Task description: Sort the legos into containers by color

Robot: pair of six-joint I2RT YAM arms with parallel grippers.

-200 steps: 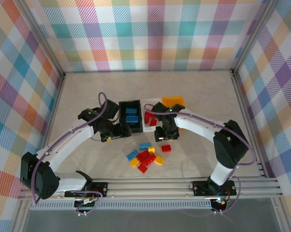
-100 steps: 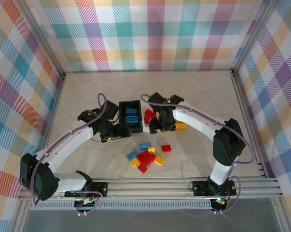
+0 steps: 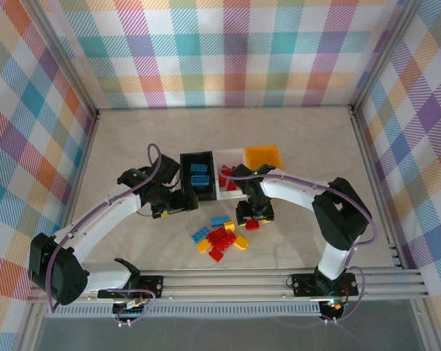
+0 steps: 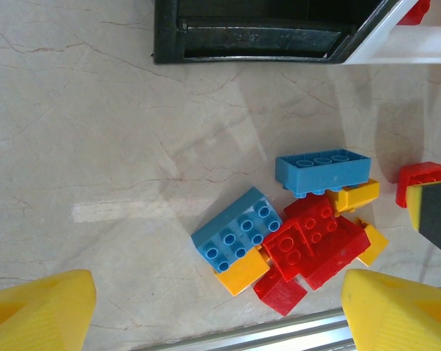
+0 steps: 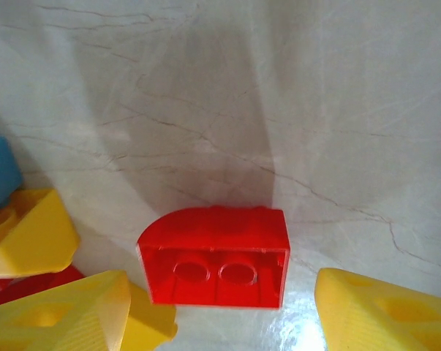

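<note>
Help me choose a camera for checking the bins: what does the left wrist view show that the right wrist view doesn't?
Left wrist view: the near wall of the black bin, a corner of the white bin, and the whole loose pile of blue, red and yellow bricks. Right wrist view: a close look at a lone red brick, hollow side toward the camera, lying untouched between the fingers of the open right hand. Shared: that red brick, the pile's edge and the table.

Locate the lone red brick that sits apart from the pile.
In the top view the red brick lies on the table just right of the pile, directly under the right gripper and nearer the arm bases than the white bin.
</note>
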